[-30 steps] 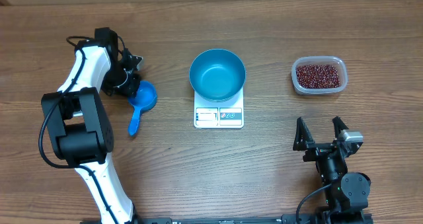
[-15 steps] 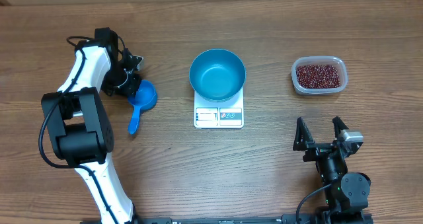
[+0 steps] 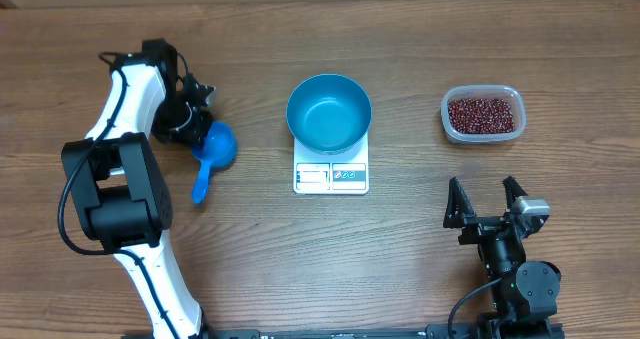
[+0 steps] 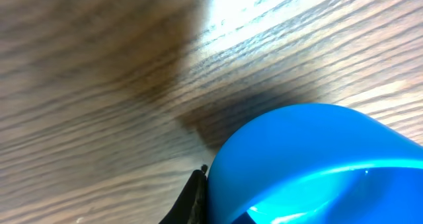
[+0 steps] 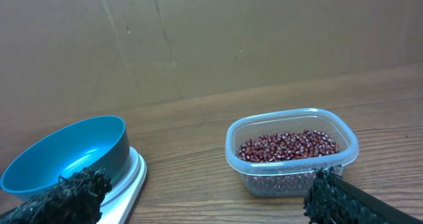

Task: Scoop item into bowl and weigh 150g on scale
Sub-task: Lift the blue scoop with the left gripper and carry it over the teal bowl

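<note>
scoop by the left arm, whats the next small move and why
Probably lift the scoop a little. The left end effector looks shut on its rim, the bowl on the scale is empty, and the beans wait in the tub far across.

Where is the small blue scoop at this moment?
In the overhead view, the blue scoop lies on the left side, left of the scale and bowl, the left gripper closed on its cup.

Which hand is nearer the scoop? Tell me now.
Left. The left hand grips the scoop at its cup's rim. The right hand stands open far off, near the tub.
</note>
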### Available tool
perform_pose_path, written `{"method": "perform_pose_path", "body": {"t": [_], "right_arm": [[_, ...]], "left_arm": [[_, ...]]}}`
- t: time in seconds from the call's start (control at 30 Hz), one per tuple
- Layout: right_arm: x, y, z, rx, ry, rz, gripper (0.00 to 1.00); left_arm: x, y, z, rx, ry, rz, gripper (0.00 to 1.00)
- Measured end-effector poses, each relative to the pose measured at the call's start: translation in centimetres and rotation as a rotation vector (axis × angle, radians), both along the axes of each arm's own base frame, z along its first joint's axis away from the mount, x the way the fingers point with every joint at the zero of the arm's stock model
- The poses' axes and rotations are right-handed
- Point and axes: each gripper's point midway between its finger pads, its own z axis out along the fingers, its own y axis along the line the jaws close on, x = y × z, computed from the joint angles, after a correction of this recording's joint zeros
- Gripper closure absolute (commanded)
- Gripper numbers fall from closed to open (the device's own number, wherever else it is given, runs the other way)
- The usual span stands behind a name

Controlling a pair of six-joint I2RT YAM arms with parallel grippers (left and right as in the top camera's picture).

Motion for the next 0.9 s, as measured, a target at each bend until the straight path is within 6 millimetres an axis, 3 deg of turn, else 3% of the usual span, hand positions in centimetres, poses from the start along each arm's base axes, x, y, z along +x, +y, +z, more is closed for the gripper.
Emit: {"method": "perform_pose_path", "body": {"t": [0.3, 0.63, 0.77, 0.9], "right_arm": [[0.0, 0.0, 0.0, 0.000, 0.000, 0.000, 0.00], [0.0, 0.0, 0.0, 0.000, 0.000, 0.000, 0.00], [0.0, 0.0, 0.0, 0.000, 0.000, 0.000, 0.00], [0.0, 0.0, 0.0, 0.000, 0.000, 0.000, 0.00]], "left_arm": [[3.6, 0.4, 7.0, 0.013, -0.107, 0.083, 0.96], [6.8, 0.5, 15.6, -0.004, -0.281, 0.311, 0.96], [7.5, -0.5, 18.0, -0.034, -0.320, 0.462, 0.96], [7.4, -2.7, 19.3, -0.118, -0.287, 0.672, 0.95]]}}
